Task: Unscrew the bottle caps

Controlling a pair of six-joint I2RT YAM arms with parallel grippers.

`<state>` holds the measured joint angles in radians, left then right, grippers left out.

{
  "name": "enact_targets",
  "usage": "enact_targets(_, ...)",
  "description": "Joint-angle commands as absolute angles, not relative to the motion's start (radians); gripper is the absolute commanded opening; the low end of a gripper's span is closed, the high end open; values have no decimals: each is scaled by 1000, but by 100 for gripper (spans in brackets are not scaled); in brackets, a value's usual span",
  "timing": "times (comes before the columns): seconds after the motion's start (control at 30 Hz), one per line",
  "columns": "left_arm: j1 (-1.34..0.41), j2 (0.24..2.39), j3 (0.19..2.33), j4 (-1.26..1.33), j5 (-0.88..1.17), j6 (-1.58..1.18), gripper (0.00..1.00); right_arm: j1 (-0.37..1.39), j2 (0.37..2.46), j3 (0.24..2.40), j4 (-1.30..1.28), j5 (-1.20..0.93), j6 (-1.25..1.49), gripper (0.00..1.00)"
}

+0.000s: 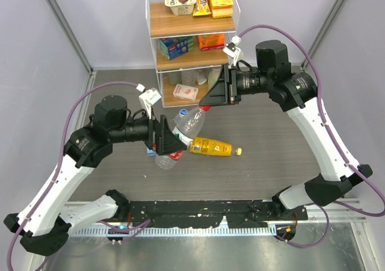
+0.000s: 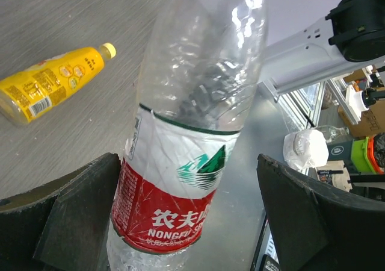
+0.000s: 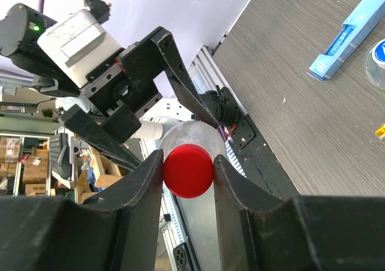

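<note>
Top view: left arm reaches in from the left, elbow low and wrist level; left gripper point(image 1: 170, 143) sits around the lower body of the clear Nongfu bottle point(image 1: 189, 123), which is tilted up and to the right above the table point(image 1: 271, 144). Right arm arches over from the right, and the right gripper point(image 1: 207, 105) meets the bottle's red cap point(image 1: 205, 108). Yellow-orange juice bottle point(image 1: 209, 146) lies on its side just beside them. Left wrist: jaws spread; one finger point(image 2: 84, 214) touches the red label, the other point(image 2: 313, 217) stands apart from it. Label reads "NONGFU S…" under Chinese characters and a green mountain mark. Right wrist: both fingers clamped on the red cap; the blue box point(image 3: 346, 33) print is illegible.
</note>
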<state>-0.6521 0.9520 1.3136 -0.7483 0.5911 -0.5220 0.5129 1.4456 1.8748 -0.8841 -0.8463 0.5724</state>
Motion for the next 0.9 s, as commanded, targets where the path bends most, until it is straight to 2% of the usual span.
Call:
enact_targets(0.0,-658,936,1287,-770,575,-531,100,508,1393,1865,-810,-884,606,2)
enact_targets(0.2,-658,943,1255,-773,589,-534,99,495,1391,1850,-819,-864,618,1)
enact_targets(0.43,-657,960,1243,-782,633,-532,89,462,1413,1852,-827,-870,615,2)
enact_targets(0.63,-658,1011,1246,-798,664,-523,69,436,1442,1856,-828,-884,607,2)
enact_targets(0.87,-657,1045,1287,-801,623,-499,53,378,1473,1856,-827,-910,617,2)
